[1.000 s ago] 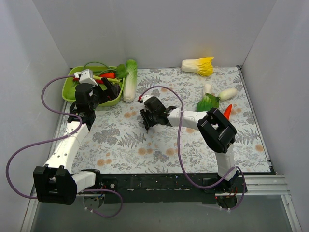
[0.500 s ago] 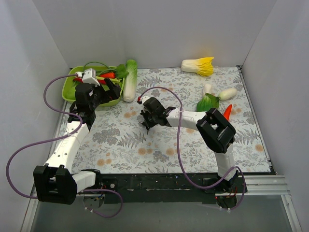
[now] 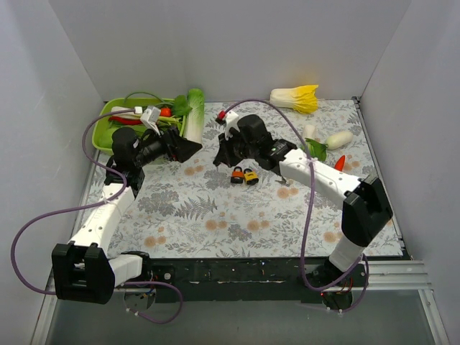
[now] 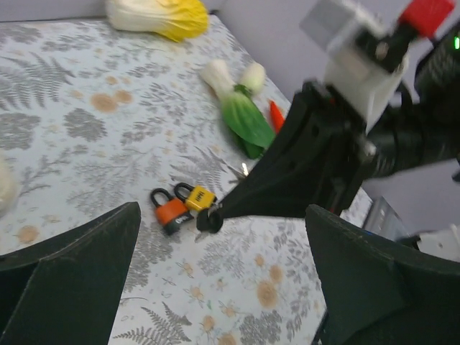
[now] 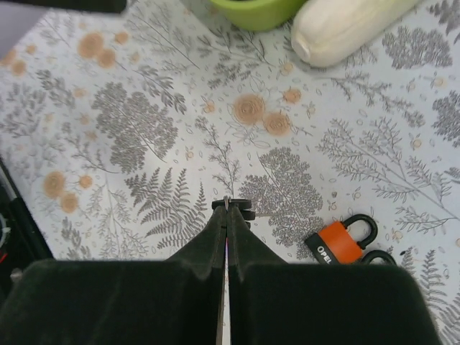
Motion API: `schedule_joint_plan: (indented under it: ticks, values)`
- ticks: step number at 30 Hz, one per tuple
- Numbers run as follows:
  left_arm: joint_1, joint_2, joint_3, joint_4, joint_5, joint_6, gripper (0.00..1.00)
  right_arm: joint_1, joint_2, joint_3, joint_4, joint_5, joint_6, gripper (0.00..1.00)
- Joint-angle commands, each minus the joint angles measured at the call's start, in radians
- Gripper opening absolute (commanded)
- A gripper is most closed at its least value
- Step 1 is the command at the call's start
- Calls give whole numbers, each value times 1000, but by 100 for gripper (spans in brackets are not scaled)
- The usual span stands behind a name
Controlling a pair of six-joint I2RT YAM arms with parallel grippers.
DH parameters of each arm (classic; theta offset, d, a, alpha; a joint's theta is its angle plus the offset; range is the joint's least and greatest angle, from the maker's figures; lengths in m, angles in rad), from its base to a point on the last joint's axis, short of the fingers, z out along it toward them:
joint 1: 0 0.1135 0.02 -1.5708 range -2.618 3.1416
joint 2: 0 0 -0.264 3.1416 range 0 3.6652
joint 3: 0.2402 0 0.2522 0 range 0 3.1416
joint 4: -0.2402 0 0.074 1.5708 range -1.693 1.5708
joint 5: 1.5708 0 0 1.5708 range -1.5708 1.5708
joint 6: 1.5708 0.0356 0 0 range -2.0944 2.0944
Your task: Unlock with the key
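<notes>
An orange padlock [image 3: 236,175] and a yellow padlock [image 3: 250,175] lie side by side on the floral mat. My right gripper [image 3: 220,161] hovers just left of them, shut on a black-headed key [image 5: 231,208]. The right wrist view shows its fingers [image 5: 215,241] pressed together on the key, with the orange padlock [image 5: 343,241] to the lower right. My left gripper [image 3: 181,149] is wide open and empty, held above the mat left of the locks. The left wrist view shows both padlocks [image 4: 170,208] [image 4: 195,198] and the key [image 4: 208,219].
A green tray [image 3: 108,113] of vegetables sits at the back left with a napa cabbage [image 3: 192,118] beside it. A yellow-tipped cabbage [image 3: 296,97], a white radish [image 3: 338,139], a bok choy [image 3: 309,152] and a carrot [image 3: 338,165] lie at the right. White walls enclose the mat.
My right arm has lifted straight up from the mat with the key, uncovering the two padlocks. My left gripper has turned right, towards the middle.
</notes>
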Motion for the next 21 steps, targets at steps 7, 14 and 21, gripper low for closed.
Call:
schedule_joint_plan:
  ticks: [7,14,21]
  values:
    - [-10,1,-87,368,442,-168,98,-88,-189,40,24,-446,-18,1]
    - [-49,21,-83,347,455,-147,98,-123,-239,-9,217,-675,119,1]
    - [-101,46,-79,344,458,-151,98,-139,-247,-29,315,-733,191,1]
